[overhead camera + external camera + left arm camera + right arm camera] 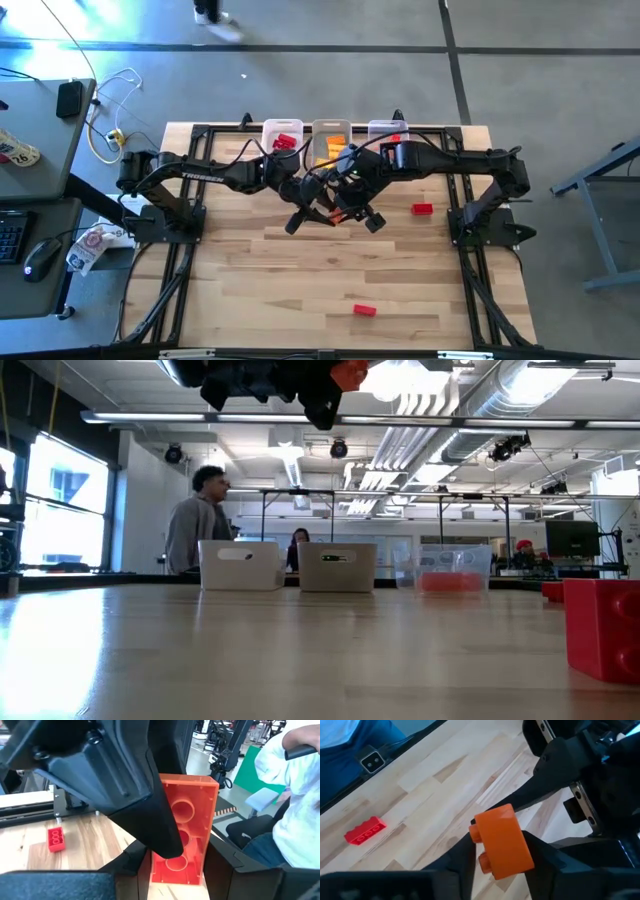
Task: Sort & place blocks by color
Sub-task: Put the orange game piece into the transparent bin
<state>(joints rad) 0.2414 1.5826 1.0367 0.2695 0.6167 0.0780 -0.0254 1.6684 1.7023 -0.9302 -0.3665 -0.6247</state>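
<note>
Both grippers meet above the table's middle, each shut on one orange block [192,800], which hangs clear of the wood. My left gripper [177,872] reaches in from the left, my right gripper [502,857] slants down from the right. In the high view the block [341,213] shows between the left gripper [318,207] and the right gripper [354,208]. Two red blocks [422,209] [364,310] lie flat on the table. Three bins [283,138] [330,140] [388,130] stand along the far edge with blocks inside. My left gripper pinches the block's two long sides [207,850] between its fingers, near one end, coming in about level from the table's left. The hollow underside faces its camera. My right gripper pinches the same block across its studded top [479,837] and its hollow underside, slanting down from the right. One finger [150,815] lies over the hollow face.
The near half of the table is bare wood except for the red block near the front [600,625]. A person [200,520] stands beyond the far edge, and another in white [295,815] sits to the side. Black frame rails [190,200] run along both table sides.
</note>
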